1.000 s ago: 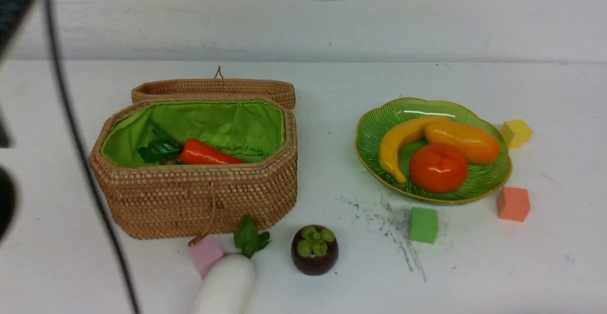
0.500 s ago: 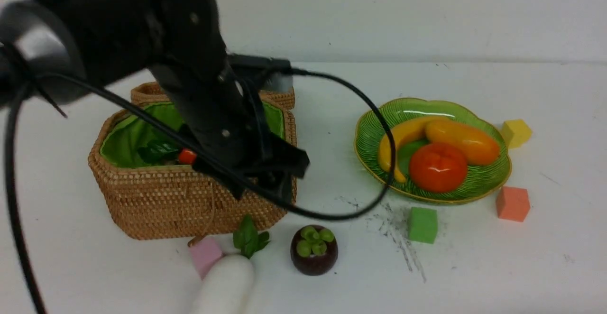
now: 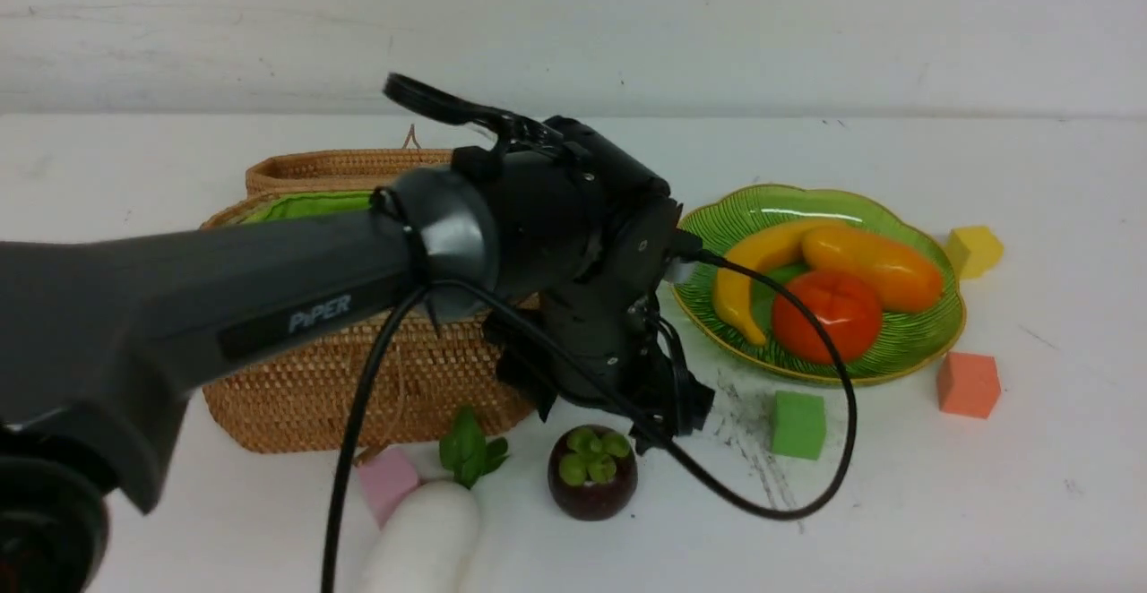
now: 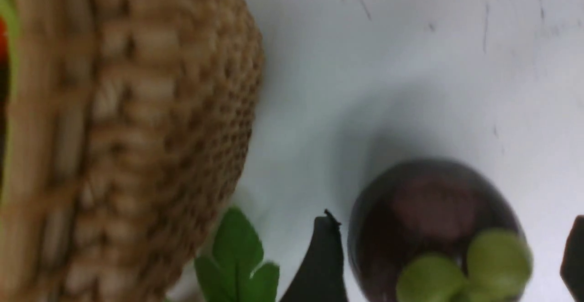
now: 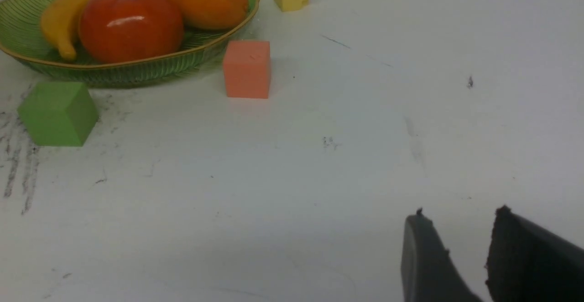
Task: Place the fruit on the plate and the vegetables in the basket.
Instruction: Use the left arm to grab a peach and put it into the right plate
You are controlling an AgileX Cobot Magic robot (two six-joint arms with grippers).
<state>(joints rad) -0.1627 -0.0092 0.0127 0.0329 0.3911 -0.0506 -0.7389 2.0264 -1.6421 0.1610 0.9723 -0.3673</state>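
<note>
Scuffed white table (image 3: 986, 503), plain white wall (image 3: 762, 29)

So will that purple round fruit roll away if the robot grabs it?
It might: the mangosteen looks round and sits loose on the table. Its skin looks smooth, so maybe slippery. The left gripper is open above it, which should help trap it.

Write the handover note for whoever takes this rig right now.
Left gripper open, above the mangosteen on the table before the basket.
Right gripper slightly open, empty, over the table.
Done: banana, mango, persimmon on the plate.
To do: mangosteen to plate; radish, beside the pink cube, into basket.
Basket contents mostly hidden behind the left arm.
</note>
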